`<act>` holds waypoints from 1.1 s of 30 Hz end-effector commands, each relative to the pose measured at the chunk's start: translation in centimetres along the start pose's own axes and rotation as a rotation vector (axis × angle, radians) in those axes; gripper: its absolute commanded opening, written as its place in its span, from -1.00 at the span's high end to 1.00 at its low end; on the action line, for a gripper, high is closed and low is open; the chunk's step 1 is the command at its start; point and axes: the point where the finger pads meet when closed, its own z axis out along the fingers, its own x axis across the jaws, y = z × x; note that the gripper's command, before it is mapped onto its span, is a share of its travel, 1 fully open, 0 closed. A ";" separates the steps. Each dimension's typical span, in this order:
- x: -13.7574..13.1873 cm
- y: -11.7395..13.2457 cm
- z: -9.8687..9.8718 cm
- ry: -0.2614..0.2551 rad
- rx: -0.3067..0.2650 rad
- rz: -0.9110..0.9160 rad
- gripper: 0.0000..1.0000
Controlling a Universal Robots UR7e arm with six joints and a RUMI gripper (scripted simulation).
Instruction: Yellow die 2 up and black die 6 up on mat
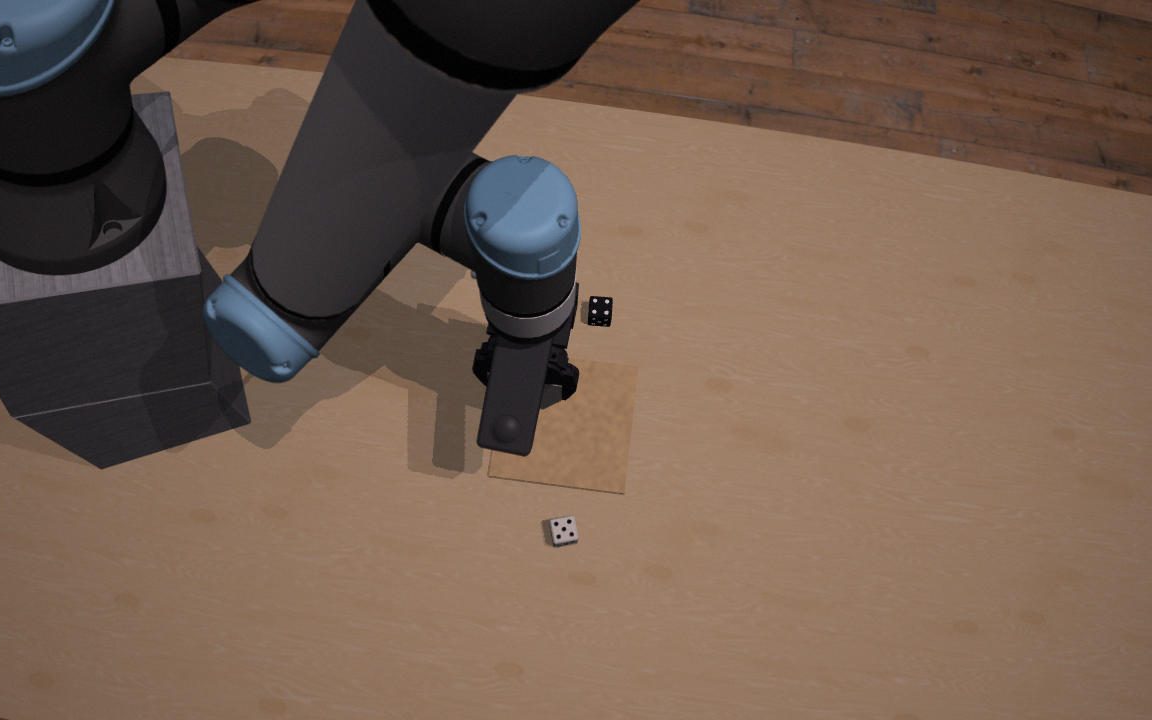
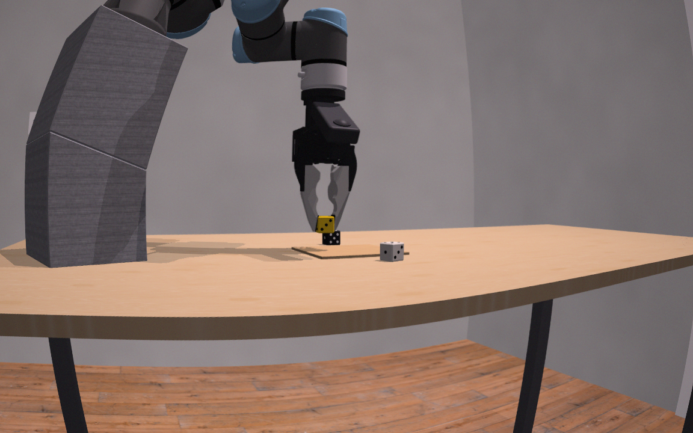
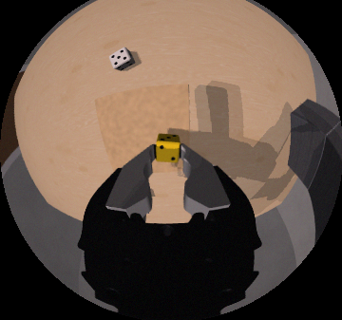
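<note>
There were three dice: one yellow, one black and one white. One square mat (image 1: 587, 447) (image 2: 346, 251) (image 3: 142, 116) lay on one desk (image 1: 831, 537) (image 2: 177, 290) (image 3: 190, 35).

The single tool (image 2: 325, 223) (image 3: 167, 144) pinched the yellow die (image 2: 325, 224) (image 3: 168, 148) between its two fingertips, above the desk. That die was a bright yellow cube with dark pips; the face toward the exterior view carried three in a slanting row, and in the wrist view one face showed two. The top view hid it behind the arm.

The black die (image 1: 600, 310) (image 2: 331, 237), with pale pips, rested flat on the desk, off the mat and near its edge, four on top. The white die (image 1: 563, 531) (image 2: 391, 251) (image 3: 122, 59), with dark pips, sat flat on the desk beyond the opposite edge of the mat, five on top.
</note>
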 end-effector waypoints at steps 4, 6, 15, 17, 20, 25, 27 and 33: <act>-0.1 0.0 1.8 -0.003 0.001 0.000 0.87; -0.1 0.0 2.0 -0.003 0.001 0.000 0.87; -0.1 0.0 2.3 -0.003 0.001 0.000 0.87; -0.1 0.0 2.3 -0.003 0.001 0.000 0.87; -0.1 0.0 2.3 -0.003 0.001 0.000 0.87; -0.1 0.0 2.3 -0.003 0.001 0.000 0.87; -0.1 0.0 2.3 -0.003 0.001 0.000 0.87; -0.1 0.0 2.3 -0.003 0.001 0.000 0.87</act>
